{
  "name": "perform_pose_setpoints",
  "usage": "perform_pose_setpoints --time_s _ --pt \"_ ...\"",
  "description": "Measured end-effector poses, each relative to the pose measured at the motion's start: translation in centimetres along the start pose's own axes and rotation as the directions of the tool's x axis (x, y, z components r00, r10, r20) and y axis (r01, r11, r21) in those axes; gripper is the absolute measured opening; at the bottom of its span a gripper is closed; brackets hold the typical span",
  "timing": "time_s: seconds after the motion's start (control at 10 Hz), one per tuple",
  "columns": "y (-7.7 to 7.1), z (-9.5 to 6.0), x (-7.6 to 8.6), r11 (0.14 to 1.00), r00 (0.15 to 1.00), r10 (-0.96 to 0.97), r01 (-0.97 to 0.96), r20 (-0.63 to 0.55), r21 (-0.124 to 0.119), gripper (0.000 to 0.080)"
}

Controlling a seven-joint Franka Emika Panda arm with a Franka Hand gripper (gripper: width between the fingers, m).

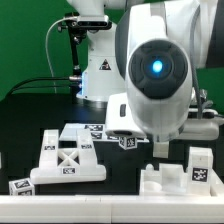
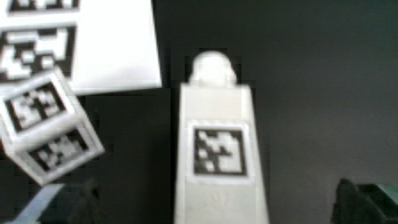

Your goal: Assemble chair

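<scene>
Exterior view: the white arm (image 1: 155,70) fills the foreground over the black worktop (image 1: 25,120). The chair's loose parts are spread across the worktop. A cross-braced panel (image 1: 68,160) lies flat toward the exterior view's left, and a small tagged block (image 1: 127,141) sits near the middle. A tagged upright piece (image 1: 200,166) stands toward the exterior view's right, just beside a blocky white part (image 1: 163,181). Wrist view: a white leg (image 2: 217,120), with a rounded peg at one end and a square tag on its face, sits between the fingers (image 2: 372,198). They stand wide, with dark worktop showing on either side of the leg, and they grip nothing. Near the leg are the marker board (image 2: 80,40) and a blurred tilted tagged block (image 2: 45,125), which may be another chair part.
</scene>
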State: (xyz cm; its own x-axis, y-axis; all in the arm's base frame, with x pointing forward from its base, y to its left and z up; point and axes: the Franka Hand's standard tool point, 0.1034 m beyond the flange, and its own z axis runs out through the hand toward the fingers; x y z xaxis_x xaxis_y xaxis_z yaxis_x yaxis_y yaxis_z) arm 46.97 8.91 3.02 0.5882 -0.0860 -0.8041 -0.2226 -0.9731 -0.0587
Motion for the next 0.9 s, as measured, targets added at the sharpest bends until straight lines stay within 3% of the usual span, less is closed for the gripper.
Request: perform_pose_setpoints --time_s 0.2,0.7,0.9 --pt "-0.1 -0.2 0.3 1.0 1.0 0.003 -0.003 -0.017 0.002 0.0649" --pt "-0.1 1.8 1.0 0.993 0.992 0.117 -0.118 0.038 0.014 0.0649" --pt "-0.3 1.9 1.0 0.993 0.992 0.116 -0.116 0.04 0.013 0.0649"
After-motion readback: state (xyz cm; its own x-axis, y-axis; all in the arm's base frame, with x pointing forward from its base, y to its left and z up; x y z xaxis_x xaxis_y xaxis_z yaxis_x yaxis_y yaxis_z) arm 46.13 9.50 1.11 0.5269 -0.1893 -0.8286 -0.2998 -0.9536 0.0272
